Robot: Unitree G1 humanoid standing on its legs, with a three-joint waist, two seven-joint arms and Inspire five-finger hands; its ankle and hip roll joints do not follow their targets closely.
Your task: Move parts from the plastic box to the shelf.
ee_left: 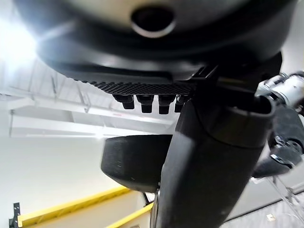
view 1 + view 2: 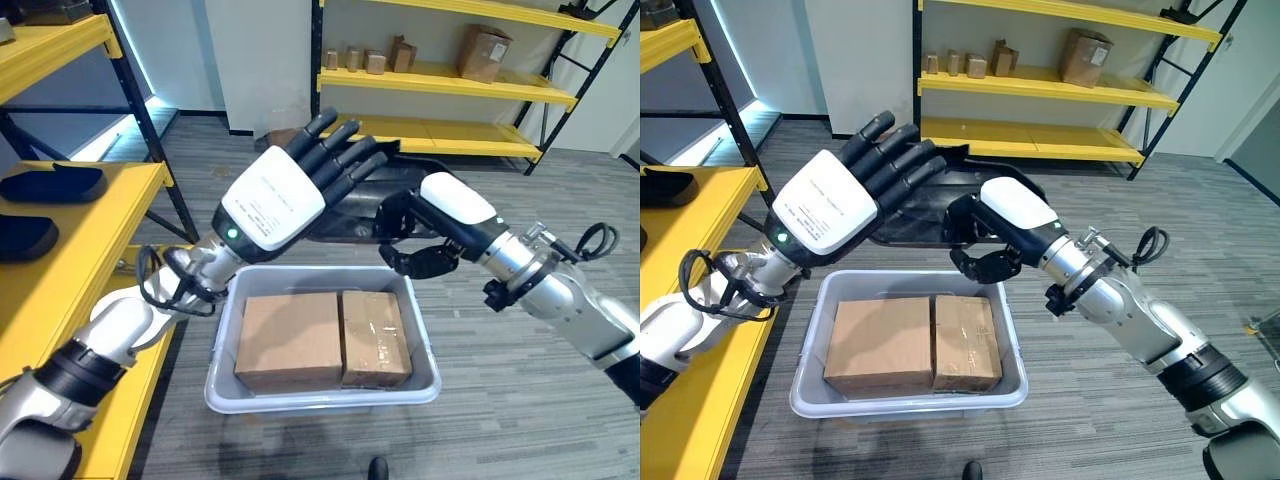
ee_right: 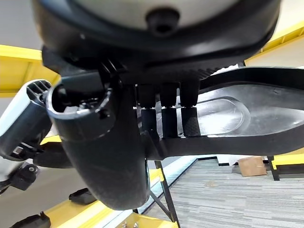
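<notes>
Above a grey plastic box (image 2: 225, 395) holding two cardboard boxes (image 2: 290, 340), one hand carries a black moulded part (image 2: 910, 215): the right hand (image 2: 985, 245) grips its edge with curled fingers, while the left hand (image 2: 290, 190) lies flat, fingers straight, beside the yellow shelf (image 2: 60, 270).

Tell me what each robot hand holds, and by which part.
Right robot hand grips the black part by its edge; left robot hand is open and holds nothing.
</notes>
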